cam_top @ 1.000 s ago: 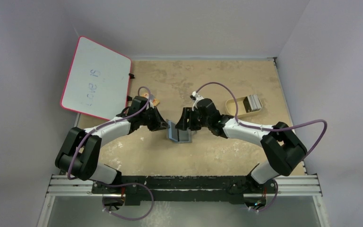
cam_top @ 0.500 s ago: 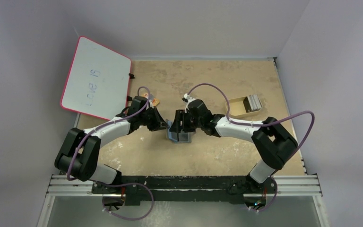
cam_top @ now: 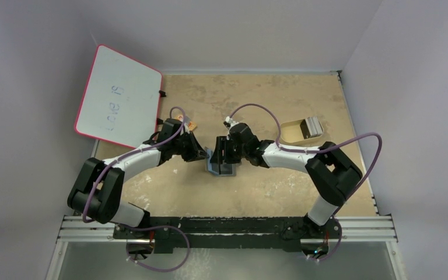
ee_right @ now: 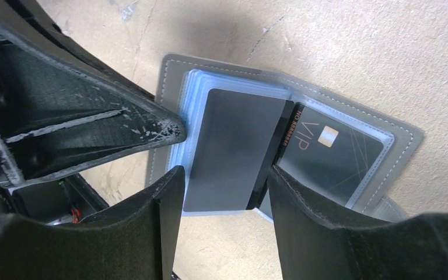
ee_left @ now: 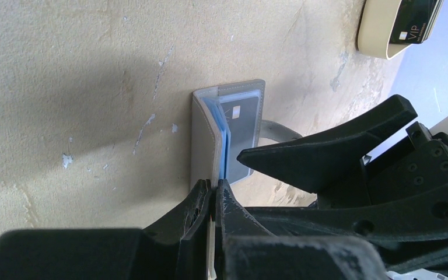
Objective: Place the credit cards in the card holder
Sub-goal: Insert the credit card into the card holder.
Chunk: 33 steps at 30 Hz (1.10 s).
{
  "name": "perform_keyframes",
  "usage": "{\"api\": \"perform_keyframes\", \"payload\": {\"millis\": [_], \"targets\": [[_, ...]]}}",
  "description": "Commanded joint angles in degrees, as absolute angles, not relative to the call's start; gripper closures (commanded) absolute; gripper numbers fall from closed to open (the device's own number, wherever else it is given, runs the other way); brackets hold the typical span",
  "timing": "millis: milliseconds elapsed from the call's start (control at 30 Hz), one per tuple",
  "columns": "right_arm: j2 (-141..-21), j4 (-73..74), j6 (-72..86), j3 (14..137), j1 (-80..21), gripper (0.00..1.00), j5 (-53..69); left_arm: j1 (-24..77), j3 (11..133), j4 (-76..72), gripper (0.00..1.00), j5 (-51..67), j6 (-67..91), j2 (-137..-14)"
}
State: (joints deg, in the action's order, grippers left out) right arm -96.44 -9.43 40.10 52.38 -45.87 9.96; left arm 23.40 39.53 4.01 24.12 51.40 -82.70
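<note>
Leftward, R arm (cam_top: 283, 156) low, at card holder (cam_top: 219, 169)

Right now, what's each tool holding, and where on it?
Left tool pinches the card holder by the edge of its raised grey cover. Right tool is still closing on a dark credit card across its long edges, at the end nearest the camera.

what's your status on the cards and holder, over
Left pincer shut on card holder edge, propping it open. Right pincer still closing on a dark card over the blue sleeves; VIP card already pocketed. Nothing blocking the holder.
</note>
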Motion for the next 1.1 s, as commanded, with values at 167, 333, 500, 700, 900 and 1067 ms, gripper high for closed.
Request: {"api": "perform_keyframes", "payload": {"millis": [167, 333, 500, 700, 900, 1067], "targets": [[-96.42, -7.59, 39.14, 54.9, -46.14, 0.45, 6.4, 23.64, 40.58, 1.35, 1.0, 24.97, 51.21, -80.33], [-95.86, -6.17, 38.69, 54.94, -46.13, 0.46, 4.67, 23.65, 40.52, 1.16, 1.0, 25.03, 51.33, -80.42], [-95.18, -4.05, 38.09, 54.75, -46.14, 0.46, 3.34, 23.7, 40.56, 1.14, 1.0, 25.02, 51.42, -80.53], [-91.13, 0.34, 38.76, 52.87, -46.14, 0.47, -0.12, 23.65, 40.67, 2.24, 1.0, 24.47, 50.5, -80.62], [-88.45, 2.98, 38.96, 51.39, -46.01, 0.5, -3.51, 23.65, 40.72, 2.41, 1.0, 24.53, 50.55, -80.25], [-87.08, 4.16, 39.45, 50.33, -45.82, 0.52, -5.45, 23.65, 40.85, 3.18, 1.0, 24.27, 50.16, -79.99]]}}
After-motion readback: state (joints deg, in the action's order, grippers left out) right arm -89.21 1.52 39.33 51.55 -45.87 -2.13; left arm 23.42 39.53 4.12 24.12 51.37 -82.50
